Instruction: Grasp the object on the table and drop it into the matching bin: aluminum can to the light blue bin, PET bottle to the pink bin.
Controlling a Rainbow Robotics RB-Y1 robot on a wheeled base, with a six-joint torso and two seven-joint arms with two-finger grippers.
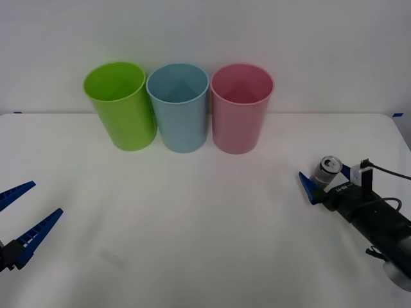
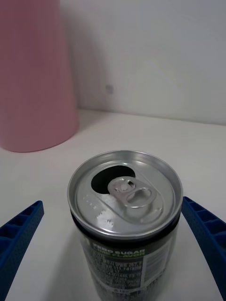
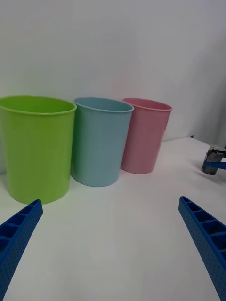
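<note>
The aluminum can point(image 2: 125, 207) stands between the right pincer's point(image 1: 325, 180) spread fingers, ungripped.

Bright, even light all around me.
My can's silver top point(image 2: 125, 193) glints sharply; the pink bin point(image 2: 33, 75) beside it looks soft, and faint shadows pool on the table point(image 1: 192, 224) under the bins.
</note>
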